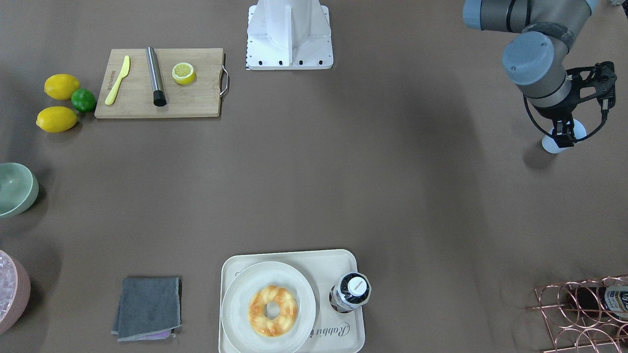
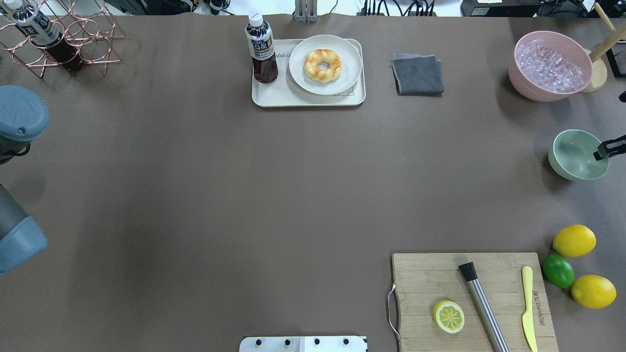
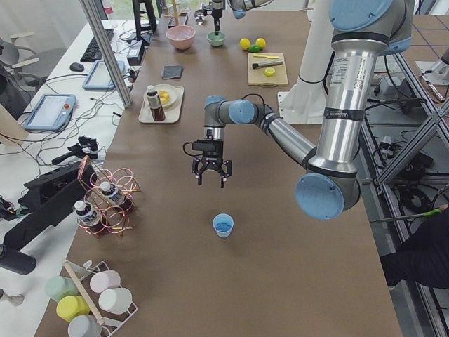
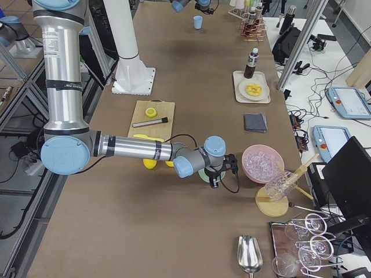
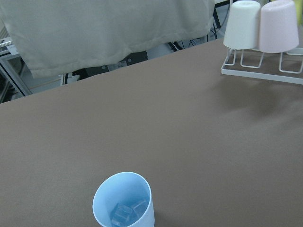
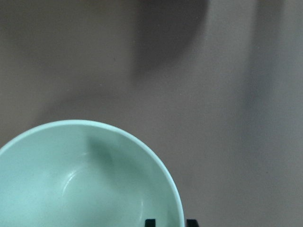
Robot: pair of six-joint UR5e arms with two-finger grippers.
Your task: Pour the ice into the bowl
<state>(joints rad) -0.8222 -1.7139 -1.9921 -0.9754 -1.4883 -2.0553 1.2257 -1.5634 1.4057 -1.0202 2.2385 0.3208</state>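
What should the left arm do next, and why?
Probably lower the left gripper around the light blue cup: it hangs open above the cup, the ice sits inside, and the bowl at the table's far end is empty.

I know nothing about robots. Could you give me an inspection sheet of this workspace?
Surface: brown table, no spills seen.
Job's things: ice in blue cup, standing; mint bowl empty, at the opposite end.
Clutter: pink tub of ice, cutting board, lemons, tray, grey cloth, copper rack.
Grippers: left gripper open above cup; right gripper closing, straddling bowl's rim.
Cables: black loop at left wrist.
Surroundings: tablet on side desk.
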